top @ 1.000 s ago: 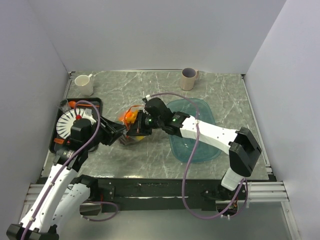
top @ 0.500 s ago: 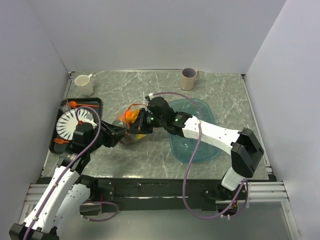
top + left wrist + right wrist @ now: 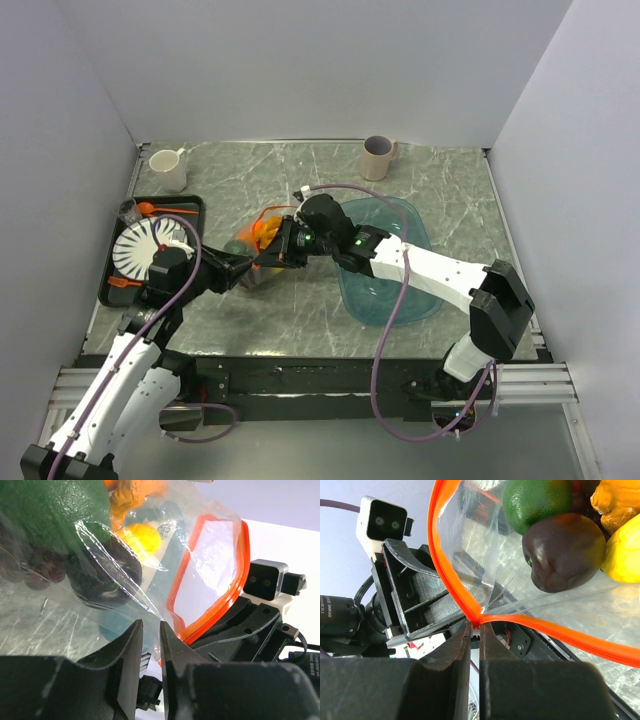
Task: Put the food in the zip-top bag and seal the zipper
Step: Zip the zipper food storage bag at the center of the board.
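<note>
The zip-top bag [image 3: 257, 243] lies mid-table with its mouth partly open. Inside it is the food: a green fruit [image 3: 535, 500], a dark purple one [image 3: 562, 552], a yellow lemon [image 3: 622, 550] and an orange piece [image 3: 615, 500]. My right gripper [image 3: 480, 627] is shut on the end of the orange-red zipper [image 3: 447, 575], where its two sides meet. My left gripper [image 3: 150, 635] faces it from the left at the bag's near corner. Its fingers [image 3: 127, 650] stand a narrow gap apart, with the clear film's edge [image 3: 155, 612] just above that gap.
A translucent teal tray [image 3: 385, 290] sits under my right arm. At the left, a black tray [image 3: 190, 205] holds a white plate [image 3: 140, 245] and an orange spoon [image 3: 155, 209]. A white mug [image 3: 168, 170] and a tan cup [image 3: 377, 157] stand at the back.
My left gripper's jaws have narrowed around the bag's corner and its arm has drawn back slightly. The right gripper keeps its hold on the zipper end, shifted a little.
</note>
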Controlling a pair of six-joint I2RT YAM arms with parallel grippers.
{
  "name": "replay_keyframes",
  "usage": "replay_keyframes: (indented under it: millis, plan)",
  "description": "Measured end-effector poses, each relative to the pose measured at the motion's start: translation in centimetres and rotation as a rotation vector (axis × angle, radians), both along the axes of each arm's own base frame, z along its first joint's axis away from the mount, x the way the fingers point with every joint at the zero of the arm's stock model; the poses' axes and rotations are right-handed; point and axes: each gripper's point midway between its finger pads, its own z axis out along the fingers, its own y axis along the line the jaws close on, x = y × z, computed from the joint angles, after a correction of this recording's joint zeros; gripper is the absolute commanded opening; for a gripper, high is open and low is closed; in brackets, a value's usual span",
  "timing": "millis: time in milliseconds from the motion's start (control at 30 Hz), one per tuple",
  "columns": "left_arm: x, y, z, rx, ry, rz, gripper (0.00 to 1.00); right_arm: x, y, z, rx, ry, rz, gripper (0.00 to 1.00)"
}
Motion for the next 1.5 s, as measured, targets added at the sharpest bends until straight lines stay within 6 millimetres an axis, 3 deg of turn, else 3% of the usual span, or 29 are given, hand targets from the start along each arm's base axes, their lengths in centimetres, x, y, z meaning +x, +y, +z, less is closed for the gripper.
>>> replay_keyframes:
  millis: [233,500,533,567,633,767,867,1067,1333,1500]
  plan:
    - [0.4,-0.1,0.1,-0.009,-0.001,0.004,0.36,-0.1,0.0,0.1,0.004,0.008,0.002,0.00]
    - [0.9,-0.3,0.6,-0.032,-0.013,0.010,0.34,-0.2,0.1,0.1,0.006,0.010,0.007,0.00]
    - [1.0,-0.3,0.6,-0.036,-0.012,0.011,0.36,-0.2,0.1,0.1,0.006,0.010,0.008,0.00]
    - [1.1,-0.4,0.7,-0.043,-0.012,0.012,0.44,-0.2,0.1,0.1,0.006,0.010,0.008,0.00]
    - [1.2,-0.5,0.7,-0.046,-0.010,0.007,0.48,-0.2,0.1,0.1,0.005,0.009,0.006,0.00]
    - [0.9,-0.5,0.3,-0.044,0.011,0.007,0.68,-0.1,-0.1,-0.2,-0.010,0.006,0.001,0.00]
    - [0.3,-0.3,0.6,-0.050,0.009,0.009,0.73,0.1,-0.3,-0.5,-0.025,-0.001,-0.010,0.00]
    - [-1.2,0.1,1.6,-0.104,-0.012,0.024,0.74,0.6,-0.4,-0.6,-0.037,-0.016,-0.031,0.00]
    - [-1.1,-0.3,-1.1,-0.166,0.086,0.037,0.72,0.5,-0.3,-0.5,-0.038,-0.024,-0.031,0.00]
    - [-0.3,-0.9,-1.3,-0.210,0.096,0.035,0.72,0.3,-0.2,-0.4,-0.033,-0.028,-0.021,0.00]
